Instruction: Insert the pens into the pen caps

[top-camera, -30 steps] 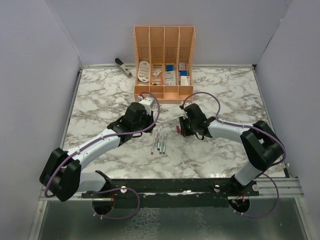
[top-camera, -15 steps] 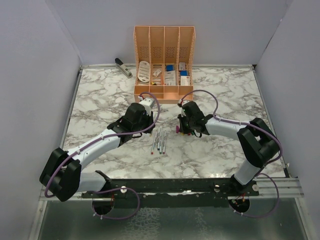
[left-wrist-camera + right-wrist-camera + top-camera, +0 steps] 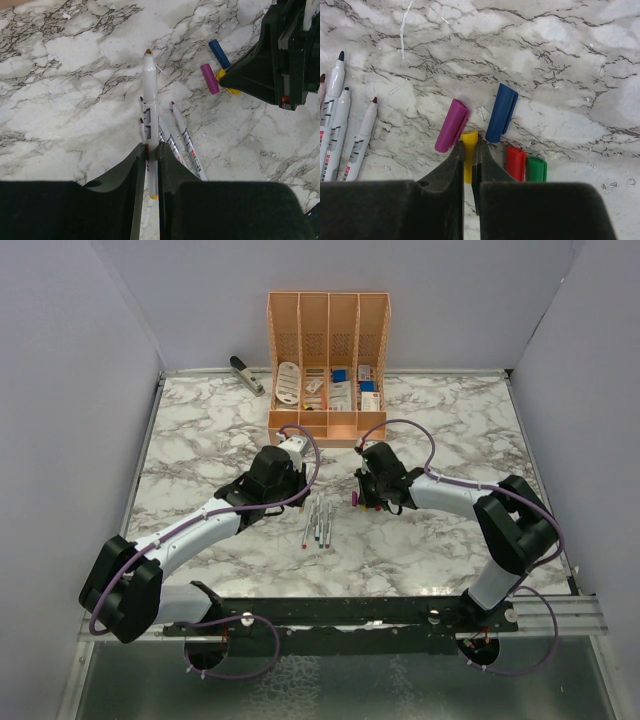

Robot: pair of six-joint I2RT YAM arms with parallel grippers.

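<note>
The marble table carries the organiser at its far edge, and all the work lies on the organiser's near side. The left gripper, near-left of the organiser, is clamped tight on one pen. Its barrel runs in line with the fingers, tip pointing out ahead, yellow at the butt. The right gripper, near-right of the organiser, is pinched onto the yellow cap. That cap sits down among the purple cap, blue cap, red cap and green cap. The loose pens lie between the grippers, farther from the organiser.

From the held pen's tip the yellow cap sits to the right and a little back, so the two axes likely need lining up. I cannot tell which end of the cap is open.
</note>
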